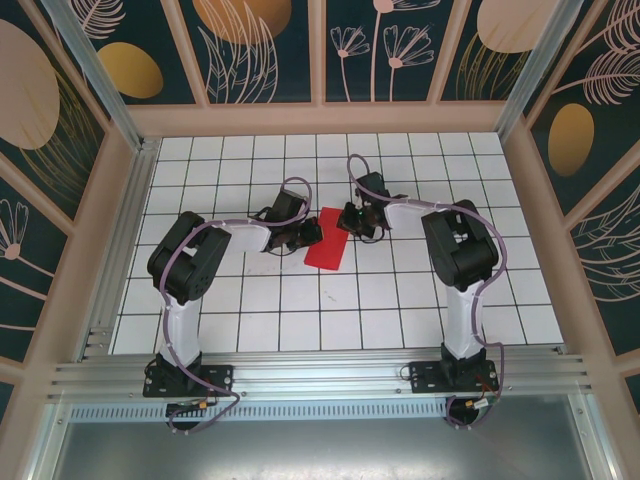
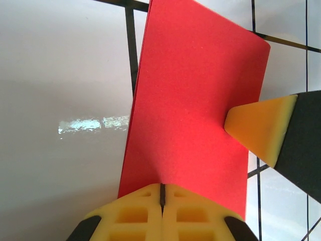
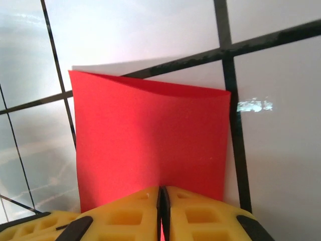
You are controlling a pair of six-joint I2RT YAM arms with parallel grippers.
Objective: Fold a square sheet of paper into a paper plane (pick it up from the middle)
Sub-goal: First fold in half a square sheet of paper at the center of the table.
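Red paper (image 1: 325, 251), folded, left jaws pinching

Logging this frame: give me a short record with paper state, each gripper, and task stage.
paper: red, folded into a rectangle, lying on the table
left gripper: shut on one edge of the paper
right gripper: part open at another edge of the paper
stage: early fold, no plane shape yet
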